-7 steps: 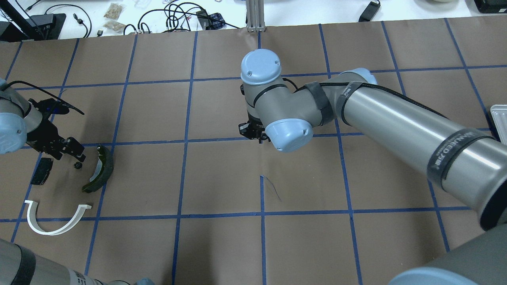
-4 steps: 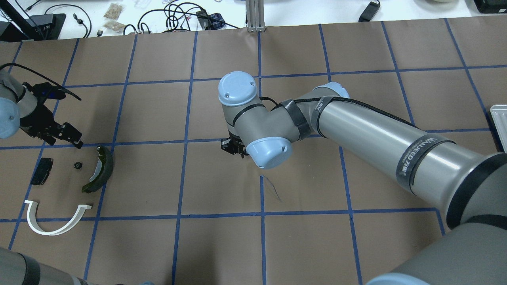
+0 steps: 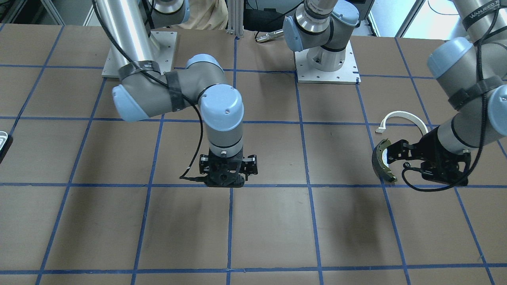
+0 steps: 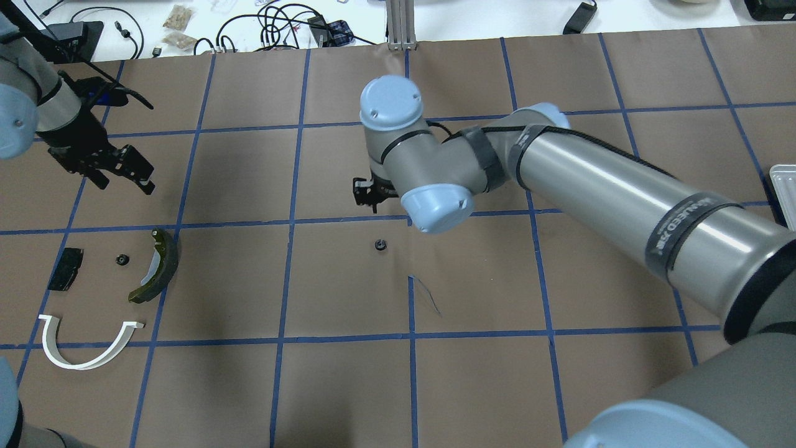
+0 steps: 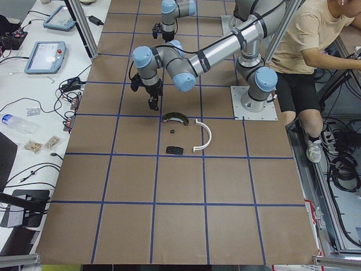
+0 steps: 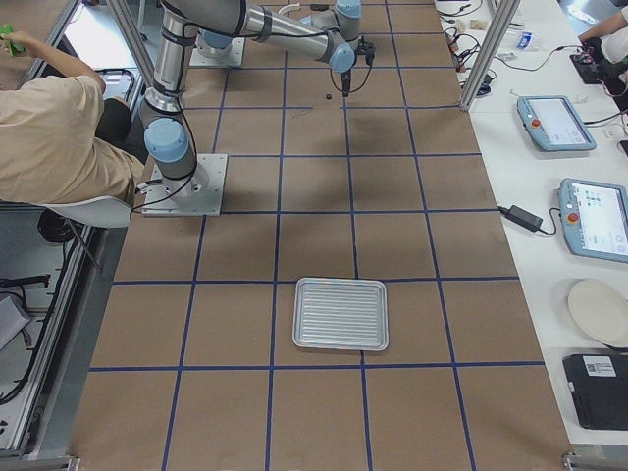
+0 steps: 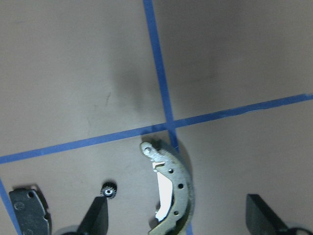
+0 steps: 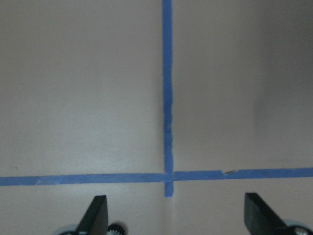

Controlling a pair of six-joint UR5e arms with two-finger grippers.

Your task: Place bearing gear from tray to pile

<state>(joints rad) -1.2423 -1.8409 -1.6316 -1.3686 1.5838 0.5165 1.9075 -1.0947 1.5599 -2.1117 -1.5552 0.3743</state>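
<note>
A small black bearing gear (image 4: 379,244) lies alone on the brown paper at mid table. My right gripper (image 4: 367,196) hangs just beyond it, open and empty. In the right wrist view (image 8: 178,220) the fingers are spread and the gear (image 8: 116,228) sits by the left fingertip. The pile is at the left: a second small gear (image 4: 122,259), a dark brake shoe (image 4: 157,266), a black pad (image 4: 66,269) and a white half-ring bracket (image 4: 87,345). My left gripper (image 4: 124,182) is open and empty, beyond the pile. The left wrist view shows the shoe (image 7: 173,191), gear (image 7: 107,190) and pad (image 7: 29,215).
The ribbed metal tray (image 6: 340,314) lies far off at the robot's right end of the table; its edge shows in the overhead view (image 4: 785,193). Cables and clutter lie beyond the far table edge (image 4: 280,25). A seated operator (image 5: 316,39) is by the robot bases.
My right gripper dipped at mid table, let go of a gear there, and drew back toward the far side. My left gripper moved away from the pile toward the far side, still open.
</note>
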